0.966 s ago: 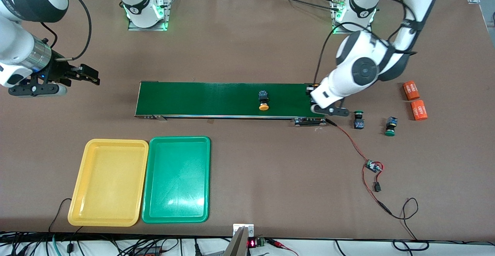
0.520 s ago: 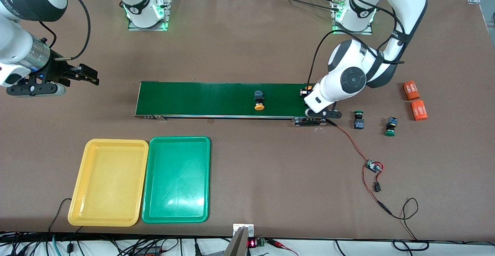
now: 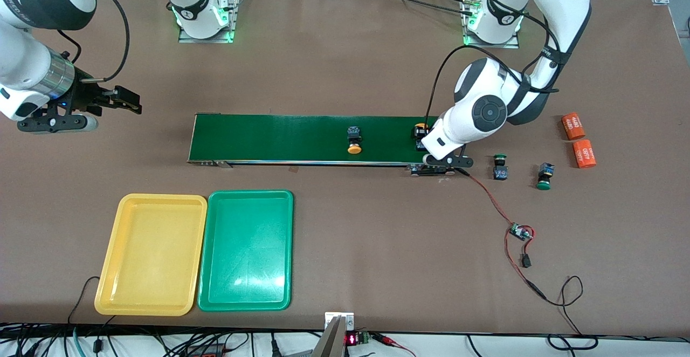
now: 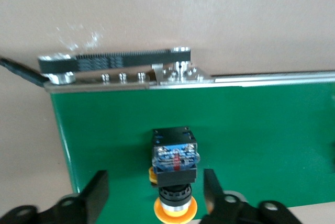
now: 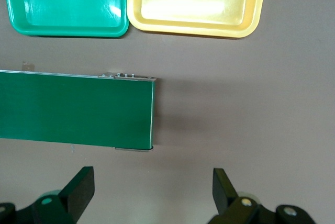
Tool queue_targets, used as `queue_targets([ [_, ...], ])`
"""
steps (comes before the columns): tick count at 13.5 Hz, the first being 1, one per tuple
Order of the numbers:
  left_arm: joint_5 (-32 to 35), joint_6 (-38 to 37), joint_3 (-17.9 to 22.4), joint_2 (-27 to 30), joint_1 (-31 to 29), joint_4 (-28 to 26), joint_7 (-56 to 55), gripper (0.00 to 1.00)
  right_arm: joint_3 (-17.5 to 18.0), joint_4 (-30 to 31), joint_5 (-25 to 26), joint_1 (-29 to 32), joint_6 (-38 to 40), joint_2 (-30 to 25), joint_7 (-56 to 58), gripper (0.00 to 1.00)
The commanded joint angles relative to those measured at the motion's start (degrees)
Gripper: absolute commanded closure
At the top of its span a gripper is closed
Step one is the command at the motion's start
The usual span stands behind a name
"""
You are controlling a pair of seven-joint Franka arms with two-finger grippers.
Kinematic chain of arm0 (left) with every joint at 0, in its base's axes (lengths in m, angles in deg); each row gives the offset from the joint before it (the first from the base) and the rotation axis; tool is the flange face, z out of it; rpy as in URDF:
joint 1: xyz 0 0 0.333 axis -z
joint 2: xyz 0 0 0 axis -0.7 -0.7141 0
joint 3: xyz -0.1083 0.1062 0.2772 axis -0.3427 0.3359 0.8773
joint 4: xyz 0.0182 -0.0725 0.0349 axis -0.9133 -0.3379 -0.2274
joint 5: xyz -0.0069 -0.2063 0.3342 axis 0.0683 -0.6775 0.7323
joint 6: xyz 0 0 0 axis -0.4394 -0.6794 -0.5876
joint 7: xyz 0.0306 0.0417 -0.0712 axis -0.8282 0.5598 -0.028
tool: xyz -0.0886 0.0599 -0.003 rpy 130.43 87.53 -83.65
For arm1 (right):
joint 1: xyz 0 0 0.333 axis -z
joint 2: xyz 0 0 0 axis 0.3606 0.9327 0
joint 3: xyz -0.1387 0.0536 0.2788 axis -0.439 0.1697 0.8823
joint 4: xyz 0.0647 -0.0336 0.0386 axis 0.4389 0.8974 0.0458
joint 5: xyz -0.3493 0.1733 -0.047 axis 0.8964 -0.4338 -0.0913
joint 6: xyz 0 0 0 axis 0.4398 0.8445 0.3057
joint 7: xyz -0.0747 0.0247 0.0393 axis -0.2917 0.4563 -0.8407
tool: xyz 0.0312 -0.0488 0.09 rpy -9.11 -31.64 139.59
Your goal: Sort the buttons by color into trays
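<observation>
My left gripper (image 3: pixel 426 138) (image 4: pixel 154 182) is open and low over the dark-green belt (image 3: pixel 280 137) at the left arm's end. A yellow-cap button (image 3: pixel 419 129) (image 4: pixel 175 156) lies on the belt between its fingers (image 4: pixel 97 192), untouched. A second yellow-cap button (image 3: pixel 353 141) lies mid-belt. Two green-cap buttons (image 3: pixel 499 167) (image 3: pixel 544 176) lie on the table off that belt end. The yellow tray (image 3: pixel 151 307) (image 5: pixel 193 29) and green tray (image 3: pixel 247 304) (image 5: pixel 68 29) sit side by side nearer the front camera. My right gripper (image 3: pixel 126 103) (image 5: pixel 152 187) waits open and empty over bare table.
Two orange labelled cylinders (image 3: pixel 573 125) (image 3: pixel 584 153) lie toward the left arm's end. A red-and-black wire with a small circuit board (image 3: pixel 520 232) runs from the belt motor (image 3: pixel 431 170) toward the table's front edge.
My left gripper has moved slightly lower over the belt's end, and a yellow-cap button still shows under it. The mid-belt button has ridden toward the right arm's end.
</observation>
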Motion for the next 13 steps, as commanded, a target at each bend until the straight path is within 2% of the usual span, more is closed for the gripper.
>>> queue_targets([
  [1, -0.2, -1.0, 3.5, 4.3, -0.7, 0.5, 0.2, 0.0, -0.2, 0.3, -0.6, -0.4, 0.7, -0.2, -0.4, 0.0],
  [3, 1.5, -1.1, 7.0, 4.1, -4.3, 0.4, 1.6, 0.0, -0.2, 1.1, -0.6, -0.5, 0.7, -0.5, -0.4, 0.0],
  [6, 1.8, -0.7, 7.3, 1.6, -9.1, 0.6, 7.1, 0.0, 0.0, 1.1, -0.6, -2.0, 0.7, -0.5, -4.2, 0.0],
  [7, 3.3, -0.6, 7.5, 1.0, -9.5, 0.6, 8.1, 0.0, 0.0, 1.1, -0.6, -2.4, 0.7, -0.5, -5.1, 0.0],
  [10, 16.3, 0.3, 8.0, -1.4, -11.0, 0.1, 8.6, 0.0, 0.0, 1.1, -0.7, -4.4, 0.7, -0.5, -8.6, 0.0],
  [13, 16.9, 1.6, 7.9, -3.2, -12.7, 0.2, 8.7, 0.0, 0.0, 1.4, -0.7, -7.4, 0.8, -0.4, -9.0, 0.0],
])
